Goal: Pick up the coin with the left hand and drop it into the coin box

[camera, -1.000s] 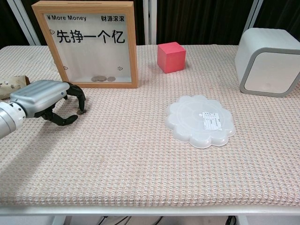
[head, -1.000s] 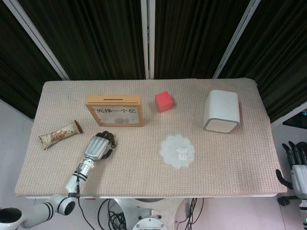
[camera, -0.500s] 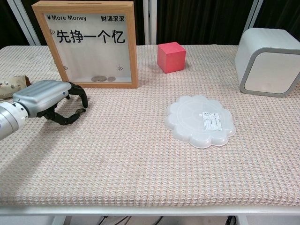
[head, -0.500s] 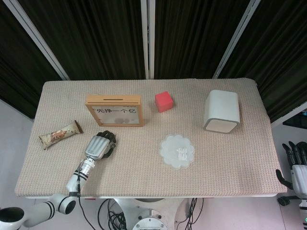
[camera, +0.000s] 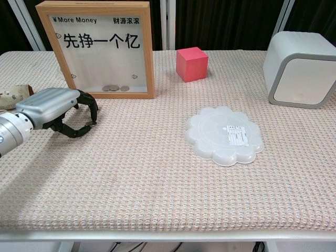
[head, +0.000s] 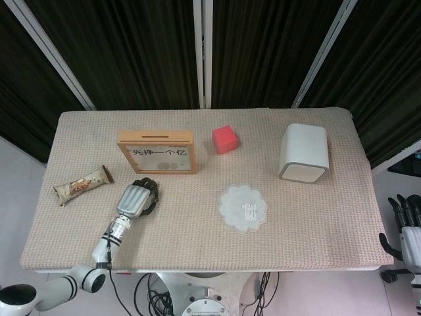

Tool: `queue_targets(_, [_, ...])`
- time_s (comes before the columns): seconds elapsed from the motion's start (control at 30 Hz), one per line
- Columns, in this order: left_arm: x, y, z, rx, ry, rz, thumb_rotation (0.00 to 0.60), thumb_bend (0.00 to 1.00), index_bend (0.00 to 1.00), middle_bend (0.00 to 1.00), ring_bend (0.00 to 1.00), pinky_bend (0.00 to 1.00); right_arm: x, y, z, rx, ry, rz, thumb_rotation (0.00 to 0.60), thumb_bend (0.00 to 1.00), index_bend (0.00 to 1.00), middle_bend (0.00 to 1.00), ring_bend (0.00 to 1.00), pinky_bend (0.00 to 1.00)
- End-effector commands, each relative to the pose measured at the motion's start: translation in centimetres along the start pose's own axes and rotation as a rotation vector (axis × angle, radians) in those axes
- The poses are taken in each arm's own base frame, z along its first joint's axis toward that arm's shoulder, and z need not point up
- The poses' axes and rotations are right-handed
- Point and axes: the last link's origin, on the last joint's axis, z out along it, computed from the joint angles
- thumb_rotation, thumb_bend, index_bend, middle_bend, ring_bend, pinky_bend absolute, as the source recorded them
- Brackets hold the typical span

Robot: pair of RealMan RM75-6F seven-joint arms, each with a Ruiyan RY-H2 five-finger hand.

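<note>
Left hand sits just in front of the coin box, low over the table, thumb and a fingertip pinched together. Coin seems caught in that pinch (tiny, hard to confirm). Right hand hangs off the table's right edge, far from the coin box, fingers straight and apart, holding nothing. Three coins already lie inside the box.
</note>
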Motion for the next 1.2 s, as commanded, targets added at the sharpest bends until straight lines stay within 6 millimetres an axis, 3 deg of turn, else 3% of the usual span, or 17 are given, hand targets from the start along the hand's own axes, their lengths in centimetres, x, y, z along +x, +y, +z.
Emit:
queue_targets(0.03, [-0.02, -0.02, 0.11, 0.004, 0.009, -0.003, 0.6, 0.26, 0.46, 0.25, 0.17, 0.3, 0.03, 0.03, -0.04, -0.001, 0.0, 0.0, 0.6, 0.3, 0.0, 0.0, 0.0, 0.0])
queue_targets(0.43, [0.07, 0.05, 0.39, 0.016, 0.049, -0.024, 0.6, 0.29, 0.52, 0.28, 0.19, 0.32, 0.0, 0.19, -0.01, -0.003, -0.004, 0.002, 0.6, 0.3, 0.0, 0.0, 0.0, 0.0])
queue_targets(1.2, [-0.11, 0.26, 1.06, 0.012, 0.088, -0.035, 0.6, 0.31, 0.54, 0.31, 0.21, 0.33, -0.15, 0.55, -0.05, -0.016, -0.018, 0.006, 0.6, 0.3, 0.0, 0.0, 0.0, 0.0])
